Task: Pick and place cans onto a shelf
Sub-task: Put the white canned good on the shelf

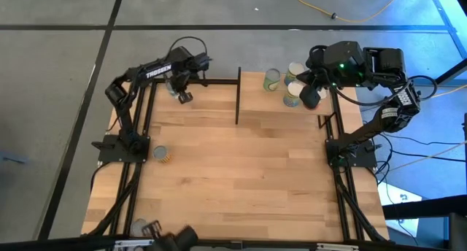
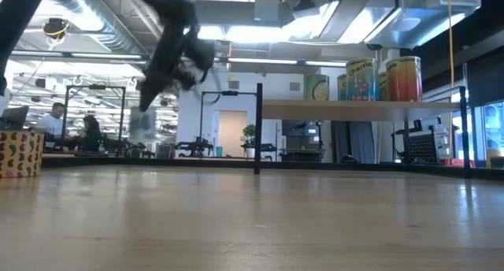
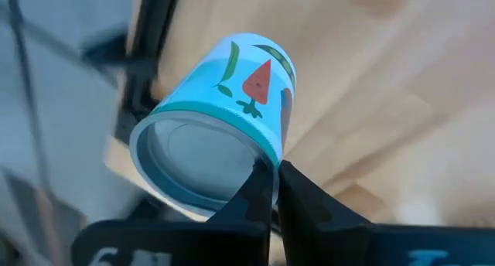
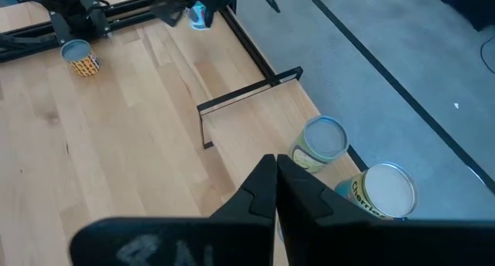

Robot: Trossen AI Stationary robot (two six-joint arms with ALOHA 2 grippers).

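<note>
My left gripper (image 1: 181,92) is at the table's far left corner, above the table, shut on a light-blue can with a carrot on its label (image 3: 232,88). The can also shows in the low view (image 2: 142,126), blurred and clear of the table. The shelf (image 1: 266,109) is at the far right, a raised board (image 2: 354,108) on black posts. Four cans stand on it (image 1: 271,79) (image 1: 295,70) (image 1: 291,97). My right gripper (image 4: 275,177) is shut and empty above the shelf, beside those cans. My left gripper pinches the light-blue can at the rim of its silvery end (image 3: 259,154), the two fingers nearly together, one on the end face and one on the side wall. The can is lifted clear of the table, tilted, and hangs below the fingers.
A yellow-patterned can (image 1: 160,155) stands upright on the table near the left arm's base, also in the right wrist view (image 4: 80,57). Another can (image 1: 139,225) lies at the near left corner. A black post (image 1: 238,98) marks the shelf's left end.
</note>
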